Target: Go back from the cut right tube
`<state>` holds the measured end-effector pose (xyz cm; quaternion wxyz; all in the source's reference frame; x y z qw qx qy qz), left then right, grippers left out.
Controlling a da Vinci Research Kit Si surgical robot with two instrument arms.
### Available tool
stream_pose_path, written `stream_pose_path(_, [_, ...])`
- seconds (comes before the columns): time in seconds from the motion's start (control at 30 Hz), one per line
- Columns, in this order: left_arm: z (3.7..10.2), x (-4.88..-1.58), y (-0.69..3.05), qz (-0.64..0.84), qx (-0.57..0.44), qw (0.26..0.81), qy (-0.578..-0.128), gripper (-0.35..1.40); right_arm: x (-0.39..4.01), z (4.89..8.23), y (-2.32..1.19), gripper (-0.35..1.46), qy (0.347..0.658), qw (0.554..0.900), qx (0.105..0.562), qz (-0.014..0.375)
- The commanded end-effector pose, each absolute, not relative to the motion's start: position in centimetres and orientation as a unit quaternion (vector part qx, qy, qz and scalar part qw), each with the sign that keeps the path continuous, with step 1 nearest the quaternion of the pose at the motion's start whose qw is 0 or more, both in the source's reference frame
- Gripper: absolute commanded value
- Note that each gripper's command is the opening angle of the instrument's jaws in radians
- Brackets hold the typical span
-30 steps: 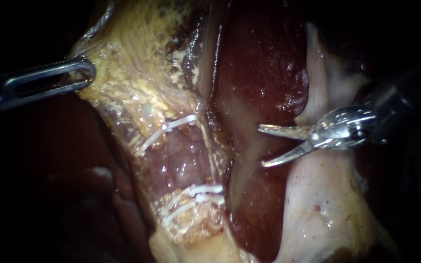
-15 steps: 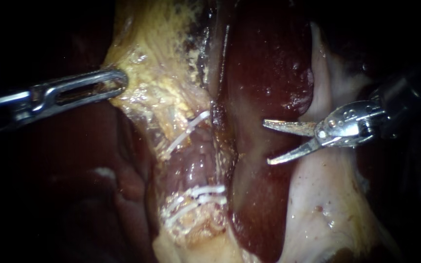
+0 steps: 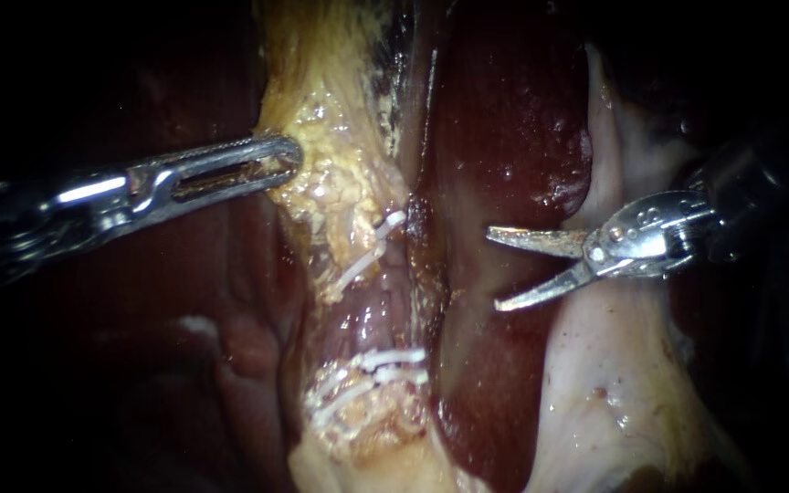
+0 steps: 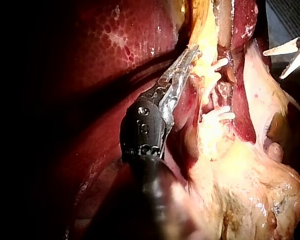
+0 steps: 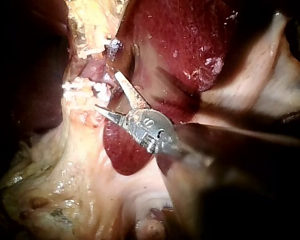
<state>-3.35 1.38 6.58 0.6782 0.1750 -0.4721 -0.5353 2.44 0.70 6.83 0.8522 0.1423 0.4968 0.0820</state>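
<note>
My left instrument (image 3: pixel 287 164) comes in from the left, its slotted jaws shut on the edge of the yellow fatty tissue (image 3: pixel 335 173); in the left wrist view the same grip (image 4: pixel 191 52) shows. Below it a pinkish tube (image 3: pixel 362 310) runs between one white clip (image 3: pixel 367 256) above and two white clips (image 3: pixel 381 365) below. I cannot make out a cut end. To the right of the tube, over dark red liver, my right instrument (image 3: pixel 493 271) holds its two thin blades open, touching nothing. In the right wrist view those blades (image 5: pixel 106 90) point toward the clips (image 5: pixel 77 86).
Dark red liver (image 3: pixel 504 119) lies behind and between the instruments, with more liver (image 3: pixel 230 301) in shadow at the left. Pale whitish tissue (image 3: pixel 614 383) spreads under the right instrument's shaft. Yellow fat (image 3: pixel 367 429) sits below the lower clips.
My left instrument has moved right, carrying the yellow tissue with it, so the stretched strip has slackened and narrowed. The right instrument has stayed nearly in place, blades still open.
</note>
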Motion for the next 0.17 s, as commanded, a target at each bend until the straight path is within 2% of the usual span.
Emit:
stream_pose_path(0.03, [6.58,-3.35,1.38,-0.535,0.175,0.678,-0.472,-0.35,2.44,6.82,0.7,1.43,0.497,0.852,0.143,0.082])
stream_pose_path(0.17, [6.58,-3.35,1.38,-0.535,0.175,0.678,-0.472,-0.35,2.44,6.81,0.7,1.43,0.497,0.852,0.143,0.082])
